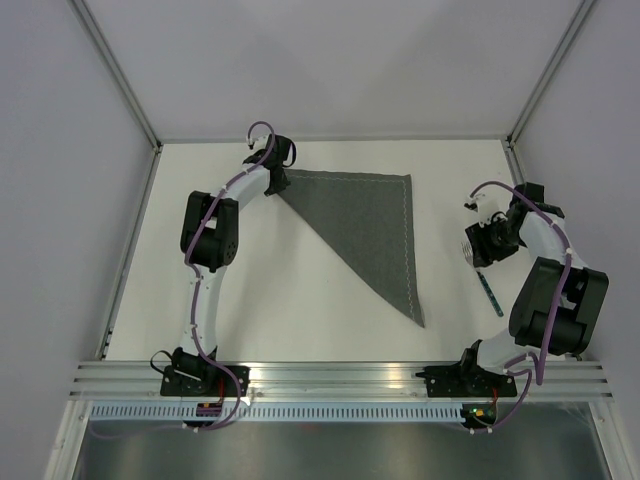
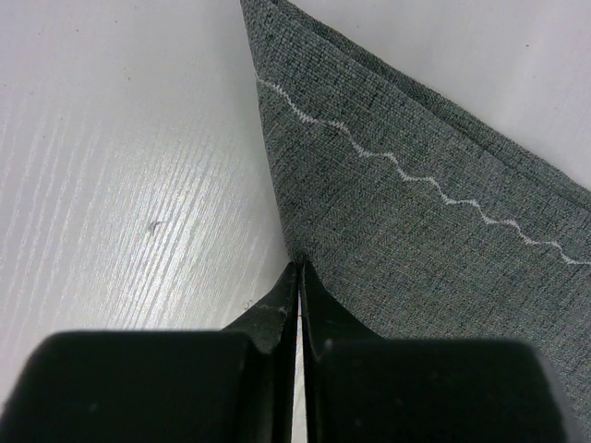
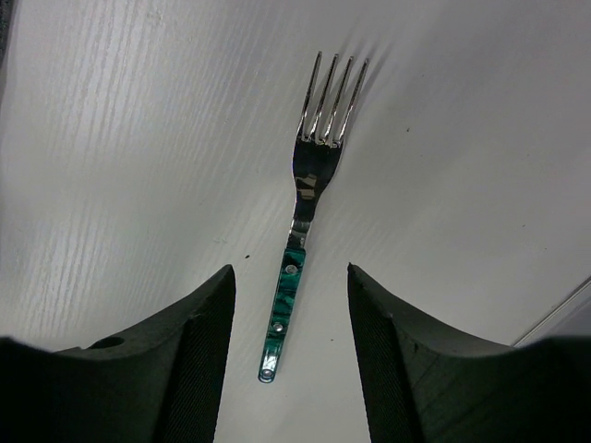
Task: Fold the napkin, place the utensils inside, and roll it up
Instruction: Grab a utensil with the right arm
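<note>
Near the table's (image 1: 300, 320) right edge the fork (image 3: 314, 175) lies flat, teal handle toward the bases. The right gripper (image 3: 291, 270) hangs over it with its jaws apart, the handle end between them untouched. Left of it and well apart, the napkin (image 1: 370, 225) lies folded into a triangle, and at its far left corner the left gripper (image 2: 299, 268) is down at the table, jaws pressed together on the cloth's tip.
</note>
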### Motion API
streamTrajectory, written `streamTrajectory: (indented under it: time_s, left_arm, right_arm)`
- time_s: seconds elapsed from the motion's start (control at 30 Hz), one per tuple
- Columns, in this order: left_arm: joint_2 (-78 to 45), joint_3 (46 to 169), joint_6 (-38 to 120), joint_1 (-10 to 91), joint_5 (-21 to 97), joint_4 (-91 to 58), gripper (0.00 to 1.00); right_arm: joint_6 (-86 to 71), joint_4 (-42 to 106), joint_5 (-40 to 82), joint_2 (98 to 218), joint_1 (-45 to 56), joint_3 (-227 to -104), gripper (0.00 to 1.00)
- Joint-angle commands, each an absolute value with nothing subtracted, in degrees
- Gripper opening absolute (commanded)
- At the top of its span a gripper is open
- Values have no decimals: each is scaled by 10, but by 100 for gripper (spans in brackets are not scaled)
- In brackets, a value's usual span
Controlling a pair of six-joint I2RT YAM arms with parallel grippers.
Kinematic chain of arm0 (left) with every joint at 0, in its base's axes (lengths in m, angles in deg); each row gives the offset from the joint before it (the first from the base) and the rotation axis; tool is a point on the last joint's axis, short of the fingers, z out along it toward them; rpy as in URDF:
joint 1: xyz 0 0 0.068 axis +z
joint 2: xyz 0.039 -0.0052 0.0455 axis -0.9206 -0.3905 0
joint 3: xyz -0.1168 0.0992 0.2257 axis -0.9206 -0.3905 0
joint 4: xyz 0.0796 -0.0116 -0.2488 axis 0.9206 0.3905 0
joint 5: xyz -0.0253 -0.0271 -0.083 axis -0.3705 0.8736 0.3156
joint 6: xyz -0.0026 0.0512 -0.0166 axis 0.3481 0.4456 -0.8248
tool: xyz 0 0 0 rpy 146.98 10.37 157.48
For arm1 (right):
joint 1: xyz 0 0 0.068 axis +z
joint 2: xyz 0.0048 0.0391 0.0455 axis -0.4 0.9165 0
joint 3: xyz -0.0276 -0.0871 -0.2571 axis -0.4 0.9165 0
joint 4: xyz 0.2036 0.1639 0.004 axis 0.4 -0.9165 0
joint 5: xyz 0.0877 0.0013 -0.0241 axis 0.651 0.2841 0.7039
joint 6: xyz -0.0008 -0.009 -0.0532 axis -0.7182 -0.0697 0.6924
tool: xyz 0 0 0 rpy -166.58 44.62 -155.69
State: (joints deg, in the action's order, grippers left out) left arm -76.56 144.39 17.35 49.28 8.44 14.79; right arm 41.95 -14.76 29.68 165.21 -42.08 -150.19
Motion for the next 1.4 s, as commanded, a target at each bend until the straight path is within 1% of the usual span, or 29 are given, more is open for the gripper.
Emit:
streamTrajectory:
  time_s: [0.0,0.07,0.27,0.57,0.7,0.77,0.8,0.83,0.9,0.93,1.0,1.07,1.17,1.23,1.27,1.3,1.33,1.37]
  left_arm:
    - [-758,1438,178,493,70,189,3]
    - [-755,1431,177,494,69,191,2]
    - [-740,1409,177,502,67,191,2]
    - [-718,1382,179,508,72,191,2]
    - [-717,1376,179,508,76,191,2]
    - [-716,1374,179,509,77,190,2]
    - [-716,1373,178,509,79,191,2]
    - [-715,1373,178,509,80,190,2]
    - [-712,1372,178,509,84,189,2]
    - [-711,1372,177,509,85,188,3]
    - [-708,1371,177,509,89,187,4]
    - [-703,1370,179,510,95,185,8]
    - [-689,1370,180,512,105,181,16]
    - [-677,1368,184,513,110,179,23]
    - [-674,1368,186,515,116,177,26]
    - [-668,1369,186,515,120,176,30]
    - [-664,1369,188,515,122,175,32]
    - [-656,1370,189,516,128,171,37]
  right_arm:
    - [440,-142,285,1660,-425,-1497,59]
    - [445,-146,283,1667,-425,-1497,62]
    - [454,-158,265,1675,-426,-1487,68]
    - [453,-135,245,1674,-426,-1432,69]
    - [448,-118,246,1687,-426,-1414,67]
    - [446,-113,247,1689,-426,-1410,62]
    - [445,-109,246,1695,-426,-1408,59]
    - [442,-107,246,1697,-426,-1408,52]
    - [439,-100,245,1703,-426,-1407,47]
    - [438,-99,246,1704,-426,-1407,40]
    - [434,-95,249,1708,-426,-1407,35]
    - [430,-94,255,1710,-426,-1409,28]
    - [425,-94,261,1711,-425,-1414,18]
    - [422,-93,264,1710,-425,-1416,12]
    - [419,-94,265,1707,-425,-1421,11]
    - [417,-96,268,1706,-424,-1424,10]
    - [417,-97,271,1705,-424,-1426,7]
    - [414,-100,274,1703,-424,-1432,6]
